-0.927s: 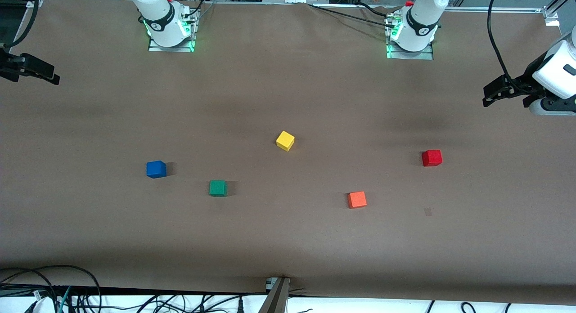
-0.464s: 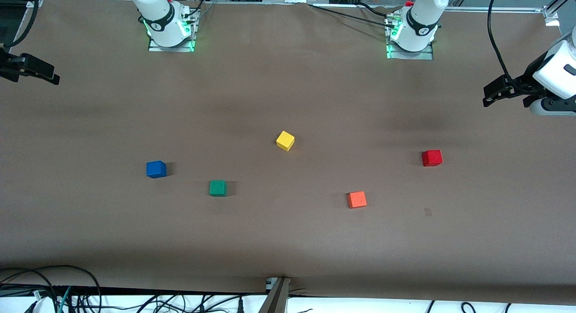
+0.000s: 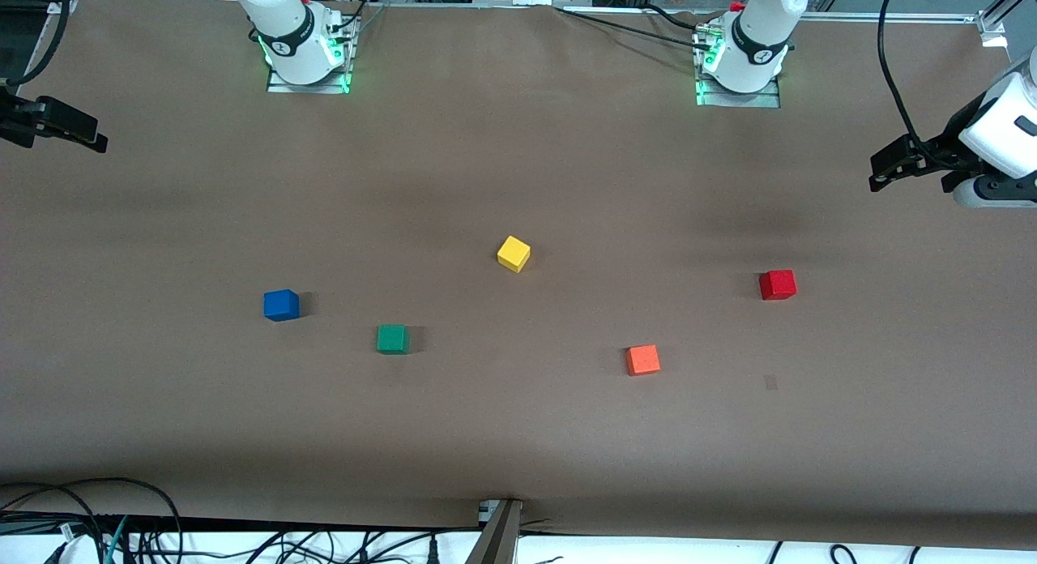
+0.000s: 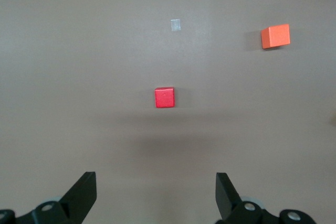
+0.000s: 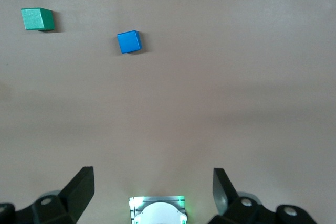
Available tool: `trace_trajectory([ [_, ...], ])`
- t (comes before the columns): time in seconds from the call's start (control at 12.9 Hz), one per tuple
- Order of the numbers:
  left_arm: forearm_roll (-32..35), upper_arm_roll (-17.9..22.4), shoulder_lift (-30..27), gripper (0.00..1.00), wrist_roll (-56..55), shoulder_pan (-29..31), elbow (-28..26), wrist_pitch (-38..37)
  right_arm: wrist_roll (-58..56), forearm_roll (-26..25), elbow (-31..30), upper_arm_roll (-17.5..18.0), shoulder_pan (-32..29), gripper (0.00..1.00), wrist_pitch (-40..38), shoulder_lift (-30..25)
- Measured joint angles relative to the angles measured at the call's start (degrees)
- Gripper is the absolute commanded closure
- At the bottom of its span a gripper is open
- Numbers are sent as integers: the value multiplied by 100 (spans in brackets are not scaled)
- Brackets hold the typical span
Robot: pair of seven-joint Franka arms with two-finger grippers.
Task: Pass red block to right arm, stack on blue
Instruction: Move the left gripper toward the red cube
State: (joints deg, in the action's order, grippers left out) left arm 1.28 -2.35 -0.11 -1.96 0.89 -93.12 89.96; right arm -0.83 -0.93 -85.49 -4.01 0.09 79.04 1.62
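No legible writing anywhere. On the brown bench [image 3: 518, 434], nearest: orange cube [image 3: 642, 359], green cube [image 3: 392, 338]. Farther: blue cube [image 3: 281, 305] toward the right arm's end; red block [image 3: 777, 284], plain matte cube, toward the left arm's end. Left tool [image 4: 156, 195] spread wide, empty, gripper and part of the arm visible. Right tool [image 5: 153, 192] likewise wide, cut off at frame edge.

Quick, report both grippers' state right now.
Left gripper: open, empty, up over the table short of the red block.
Right gripper: open, empty, up at its own end of the table.
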Motion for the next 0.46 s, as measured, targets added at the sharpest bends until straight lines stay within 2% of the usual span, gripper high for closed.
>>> trace_trajectory([
  [0.46, 0, 1, 48, 0, 0, 1, 1, -134, 0, 0, 0, 0, 0, 0, 0, 0],
])
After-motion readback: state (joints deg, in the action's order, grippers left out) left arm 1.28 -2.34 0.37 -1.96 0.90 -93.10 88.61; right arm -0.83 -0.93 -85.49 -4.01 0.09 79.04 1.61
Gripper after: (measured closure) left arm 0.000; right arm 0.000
